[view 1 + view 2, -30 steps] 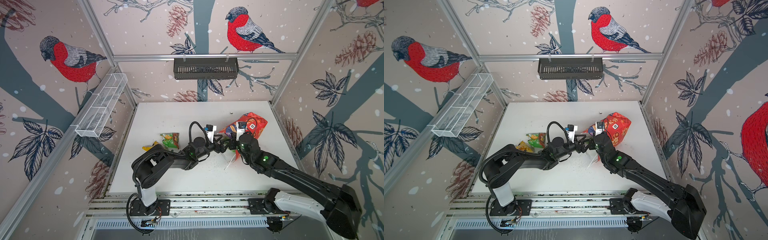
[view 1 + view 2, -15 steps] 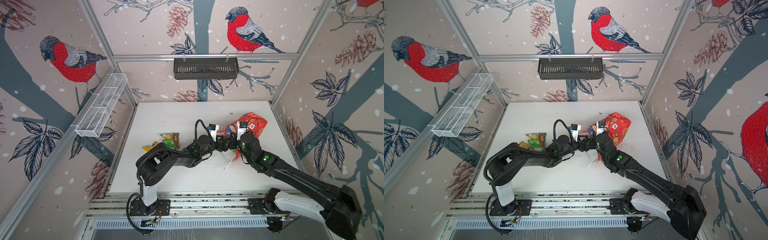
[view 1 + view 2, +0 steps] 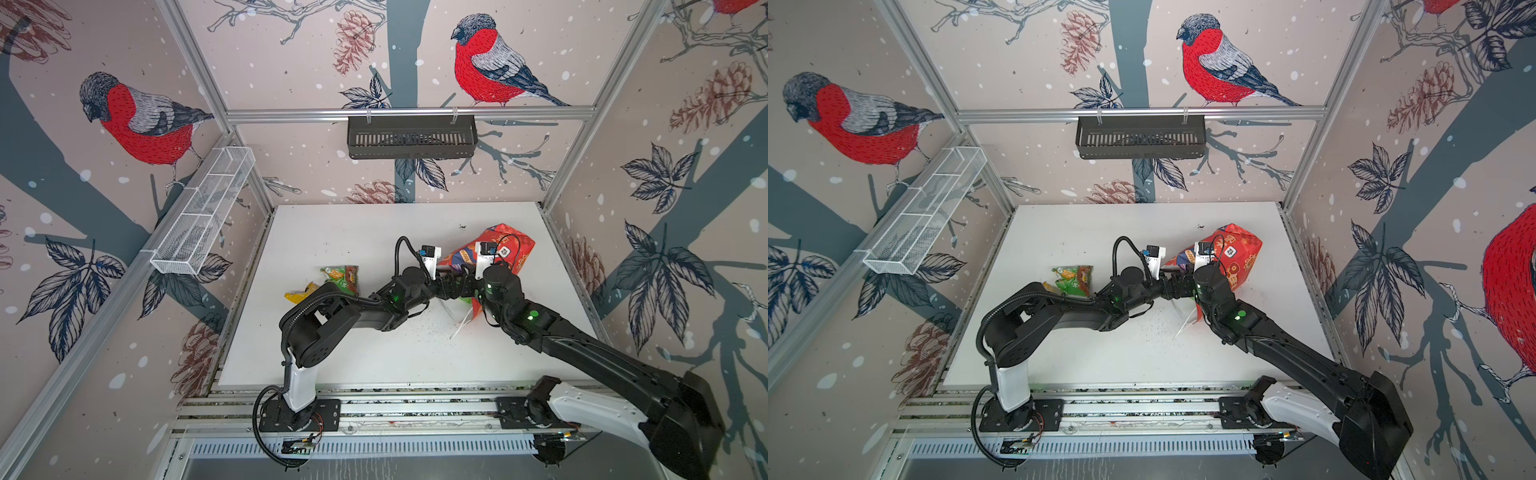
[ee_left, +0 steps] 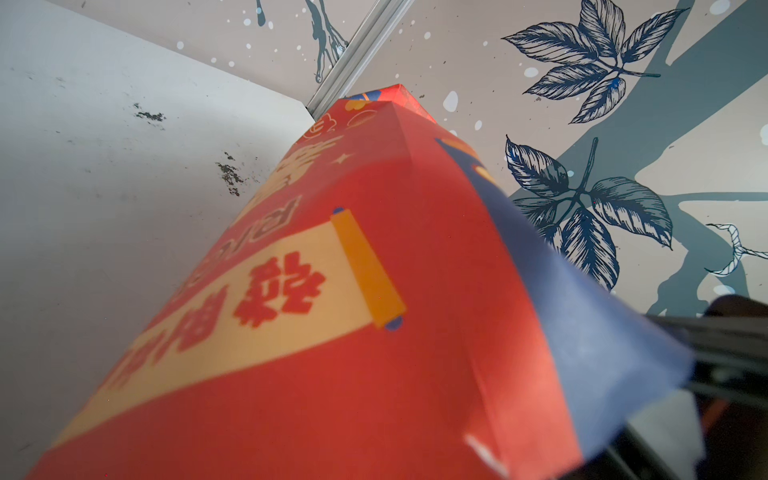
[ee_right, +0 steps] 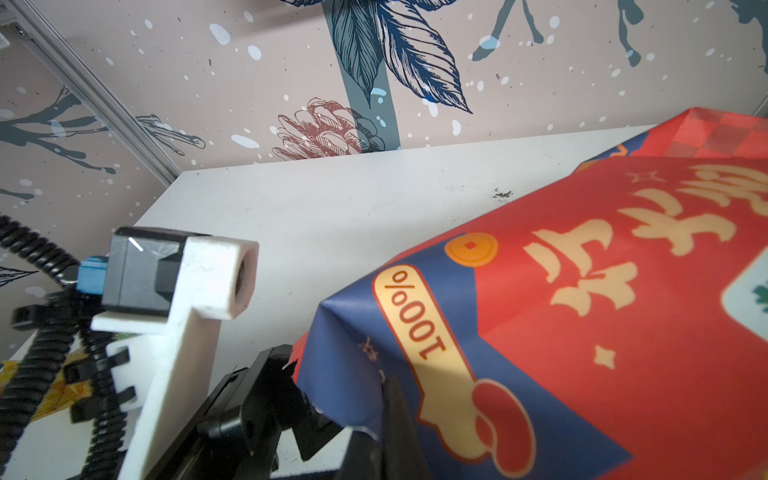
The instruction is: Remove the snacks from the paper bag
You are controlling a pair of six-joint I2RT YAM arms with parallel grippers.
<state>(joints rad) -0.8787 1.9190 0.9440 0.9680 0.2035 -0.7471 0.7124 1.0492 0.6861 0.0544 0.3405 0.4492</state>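
A red paper bag (image 3: pixel 509 249) is lying on its side toward the far right of a white table (image 3: pixel 353 232), with its mouth facing left and near. Both robot arms are meeting at that mouth. The right claw (image 5: pixel 388 415) is pinching the bag's blue rim, jaws together on the paper. The left claw (image 3: pixel 449 286) is sitting at the opening with its jaws spread apart and its tips hidden. Two snacks, a green-and-red packet (image 3: pixel 341 278) and a yellow packet (image 3: pixel 296 295), are lying on the table to the left, well apart from the bag.
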